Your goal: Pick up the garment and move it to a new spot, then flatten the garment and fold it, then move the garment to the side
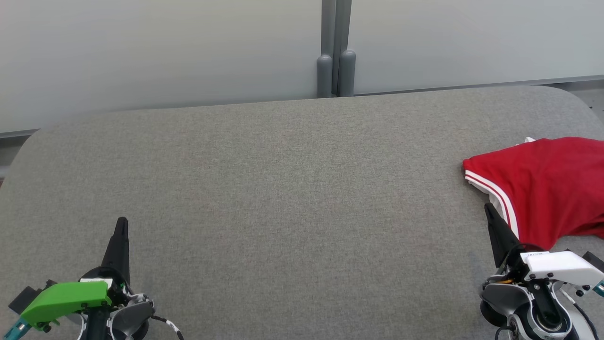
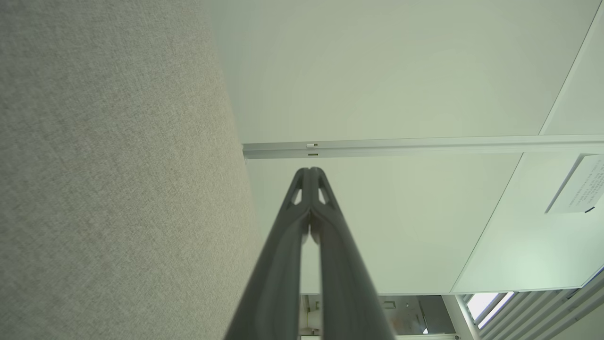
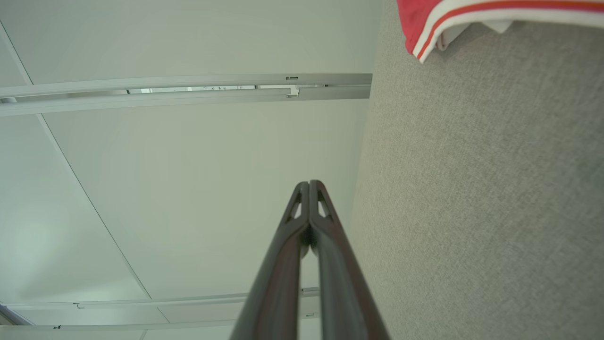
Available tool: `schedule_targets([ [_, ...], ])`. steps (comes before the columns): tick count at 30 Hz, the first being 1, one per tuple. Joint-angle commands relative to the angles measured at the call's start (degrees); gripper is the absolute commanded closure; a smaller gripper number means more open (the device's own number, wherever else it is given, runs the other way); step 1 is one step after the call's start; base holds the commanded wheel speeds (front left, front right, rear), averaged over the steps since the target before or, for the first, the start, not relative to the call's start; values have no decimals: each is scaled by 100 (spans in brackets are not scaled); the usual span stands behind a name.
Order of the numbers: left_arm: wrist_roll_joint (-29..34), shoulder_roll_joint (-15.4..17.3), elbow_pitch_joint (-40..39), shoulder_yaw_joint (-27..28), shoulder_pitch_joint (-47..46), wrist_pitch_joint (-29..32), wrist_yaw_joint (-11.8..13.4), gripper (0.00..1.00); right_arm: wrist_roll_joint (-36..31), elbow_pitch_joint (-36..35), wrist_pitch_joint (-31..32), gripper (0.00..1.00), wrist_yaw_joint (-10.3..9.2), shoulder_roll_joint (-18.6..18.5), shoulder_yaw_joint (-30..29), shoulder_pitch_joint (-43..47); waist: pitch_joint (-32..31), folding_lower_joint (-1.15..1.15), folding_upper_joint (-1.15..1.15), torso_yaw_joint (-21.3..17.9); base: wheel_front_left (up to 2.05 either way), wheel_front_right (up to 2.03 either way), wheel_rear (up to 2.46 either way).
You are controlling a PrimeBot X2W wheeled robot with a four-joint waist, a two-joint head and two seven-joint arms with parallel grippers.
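Both grippers sit low at the near edge of the grey padded table [image 1: 283, 189], empty — left gripper [image 1: 121, 223] and right gripper [image 1: 489, 208] alike have their jaws pressed together. Just beyond the right one, at the table's right side, lies the red garment [image 1: 552, 184] — a smooth-topped, doubled-over bundle with white-striped trim, partly cut off by the frame. Set aside like that, it could be the finished job or an untouched start; I lean towards finished.
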Motion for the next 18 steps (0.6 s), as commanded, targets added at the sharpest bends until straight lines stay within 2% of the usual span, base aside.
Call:
schedule_targets([
  [1, -6, 7, -6, 8, -81, 9, -18, 100, 45, 9, 14, 100, 4, -29, 8, -62, 0, 0, 64, 0, 0, 0, 0],
  [18, -7, 7, -6, 7, -81, 8, -18, 100, 45, 9, 14, 100, 4, -29, 7, -62, 0, 0, 64, 0, 0, 0, 0],
])
